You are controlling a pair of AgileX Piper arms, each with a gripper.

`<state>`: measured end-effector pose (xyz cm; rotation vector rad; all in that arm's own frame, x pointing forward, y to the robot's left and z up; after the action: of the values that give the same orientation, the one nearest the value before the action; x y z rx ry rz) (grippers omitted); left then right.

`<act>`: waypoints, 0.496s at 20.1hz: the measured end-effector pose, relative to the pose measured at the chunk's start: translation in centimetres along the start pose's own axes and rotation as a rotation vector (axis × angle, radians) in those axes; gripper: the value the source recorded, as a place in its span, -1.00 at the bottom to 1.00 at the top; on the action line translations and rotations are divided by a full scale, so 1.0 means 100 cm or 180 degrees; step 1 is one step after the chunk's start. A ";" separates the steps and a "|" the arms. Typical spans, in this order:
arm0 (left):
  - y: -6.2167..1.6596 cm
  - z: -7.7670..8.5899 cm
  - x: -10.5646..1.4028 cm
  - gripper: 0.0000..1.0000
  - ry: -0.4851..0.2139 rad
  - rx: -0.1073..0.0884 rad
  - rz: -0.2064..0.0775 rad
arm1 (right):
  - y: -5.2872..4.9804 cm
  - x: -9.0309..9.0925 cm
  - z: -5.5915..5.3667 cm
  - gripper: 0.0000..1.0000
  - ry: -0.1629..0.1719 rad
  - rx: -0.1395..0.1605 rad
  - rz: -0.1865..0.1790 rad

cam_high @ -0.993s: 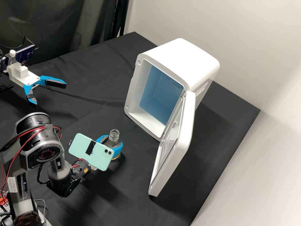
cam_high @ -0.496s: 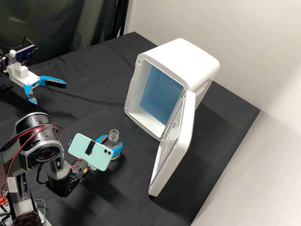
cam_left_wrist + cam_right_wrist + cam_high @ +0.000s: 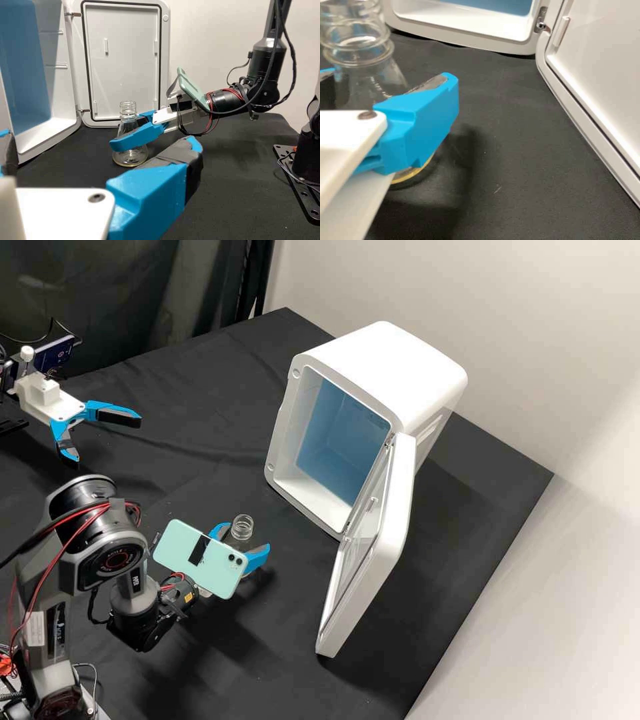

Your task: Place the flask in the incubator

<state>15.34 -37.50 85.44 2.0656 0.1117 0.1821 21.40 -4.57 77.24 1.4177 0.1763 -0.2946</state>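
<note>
Now the right hand [image 3: 241, 540] is open round the flask [image 3: 242, 525], fingers [image 3: 260, 551] low about its cone, having just let go of it. Just ahead of it the incubator [image 3: 400, 367] gapes, its door [image 3: 373, 540] swung wide. The left hand [image 3: 103, 437] hangs open, well apart. Black cloth covers the surface [image 3: 200, 407]; a white wall [image 3: 533, 340] stands beyond.

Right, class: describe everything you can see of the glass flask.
The flask is a small conical one of clear glass, with a ribbed, uncapped neck, seemingly empty. It stands upright on the black bench before the open incubator. The right gripper straddles its lower body; whether it touches cannot be told.
</note>
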 end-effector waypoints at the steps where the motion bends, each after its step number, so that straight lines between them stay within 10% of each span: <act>1: 0.0000 0.000 0.000 1.00 0.0000 0.0000 0.0000 | 0.000 0.000 0.000 1.00 -0.0004 0.0001 0.0009; 9: 0.0000 0.000 0.000 1.00 0.0000 0.0000 0.0000 | 0.003 0.005 0.002 1.00 -0.0024 0.0007 0.0037; 10: 0.0000 0.000 0.000 1.00 0.0000 0.0000 0.0000 | 0.003 0.005 0.002 -1.00 -0.0028 0.0008 0.0040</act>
<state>15.34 -37.50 85.44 2.0656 0.1117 0.1821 21.92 -4.79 77.39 1.4195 0.1600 -0.2908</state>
